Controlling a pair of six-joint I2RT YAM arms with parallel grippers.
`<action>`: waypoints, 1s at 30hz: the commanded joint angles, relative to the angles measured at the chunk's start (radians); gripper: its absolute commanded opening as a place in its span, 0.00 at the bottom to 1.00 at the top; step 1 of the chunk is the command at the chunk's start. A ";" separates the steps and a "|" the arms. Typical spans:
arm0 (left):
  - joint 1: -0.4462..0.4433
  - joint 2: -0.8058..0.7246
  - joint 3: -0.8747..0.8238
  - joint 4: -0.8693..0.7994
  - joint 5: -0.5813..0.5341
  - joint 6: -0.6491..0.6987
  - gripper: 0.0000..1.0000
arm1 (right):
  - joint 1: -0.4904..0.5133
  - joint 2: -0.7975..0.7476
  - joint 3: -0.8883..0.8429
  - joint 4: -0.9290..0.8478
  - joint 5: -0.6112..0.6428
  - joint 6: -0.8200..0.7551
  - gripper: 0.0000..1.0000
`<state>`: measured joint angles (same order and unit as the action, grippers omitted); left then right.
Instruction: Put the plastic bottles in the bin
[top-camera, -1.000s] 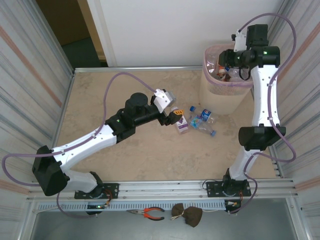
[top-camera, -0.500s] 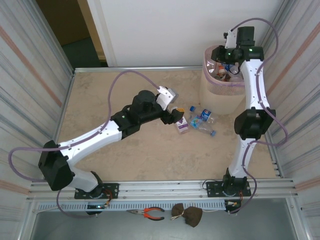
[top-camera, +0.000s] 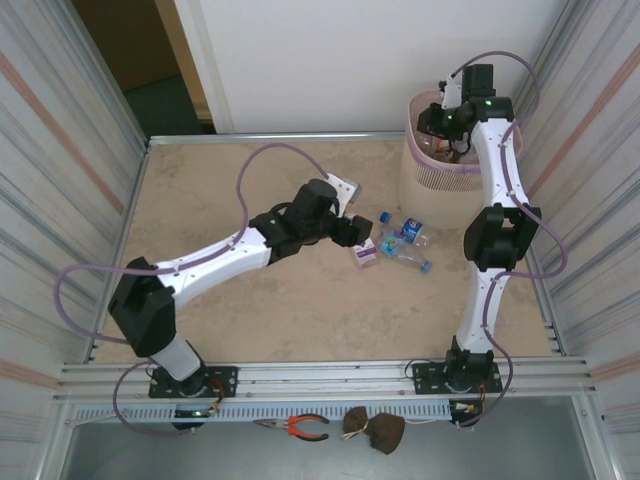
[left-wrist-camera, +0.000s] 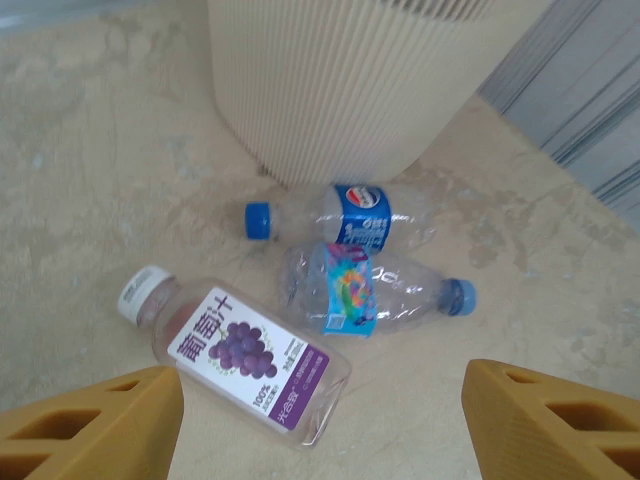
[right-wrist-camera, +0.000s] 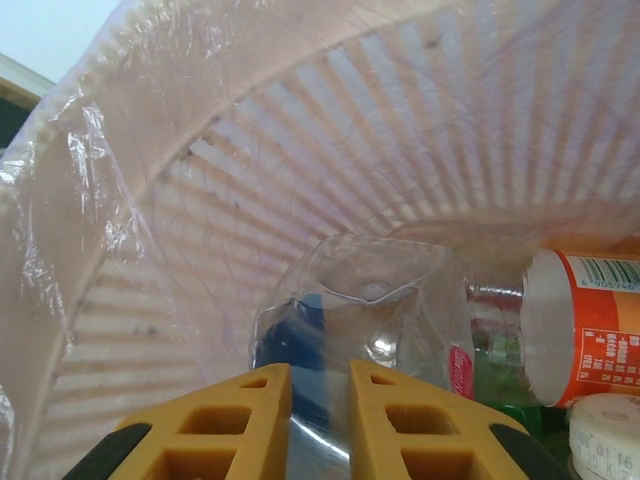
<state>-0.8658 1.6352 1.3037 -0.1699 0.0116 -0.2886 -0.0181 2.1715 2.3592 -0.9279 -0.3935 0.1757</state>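
Three plastic bottles lie on the table beside the bin (top-camera: 432, 178): a grape-juice bottle (left-wrist-camera: 240, 350) with a white cap, a Pepsi bottle (left-wrist-camera: 352, 215) and a clear bottle with a colourful label (left-wrist-camera: 372, 292), both blue-capped. My left gripper (left-wrist-camera: 320, 440) hangs open just above and short of the grape-juice bottle (top-camera: 366, 251), holding nothing. My right gripper (right-wrist-camera: 320, 420) is nearly shut and empty, above a crumpled clear bottle (right-wrist-camera: 370, 310) in the pink bin. More bottles lie inside the bin, one with an orange label (right-wrist-camera: 585, 340).
The bin's ribbed outer wall (left-wrist-camera: 340, 70) stands right behind the three bottles. Its liner (right-wrist-camera: 90, 230) drapes over the rim. Corrugated metal walls (top-camera: 590, 200) close in both sides of the table. Pliers (top-camera: 300, 427) lie on the near ledge.
My left arm has lowered its gripper toward the bottles on the table. My right gripper has swung left and down over the bin's mouth.
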 joint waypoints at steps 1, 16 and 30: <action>0.007 0.052 0.078 -0.105 -0.093 -0.105 0.74 | -0.004 -0.081 0.018 -0.014 0.003 0.013 0.22; 0.010 0.374 0.432 -0.478 -0.261 -0.501 0.71 | -0.044 -0.423 -0.116 0.001 0.033 0.002 0.26; 0.013 0.606 0.668 -0.691 -0.161 -0.697 0.80 | -0.089 -0.681 -0.294 0.046 0.055 -0.016 0.26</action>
<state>-0.8631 2.2173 1.9327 -0.8104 -0.1879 -0.9302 -0.0975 1.5337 2.0750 -0.8970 -0.3584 0.1730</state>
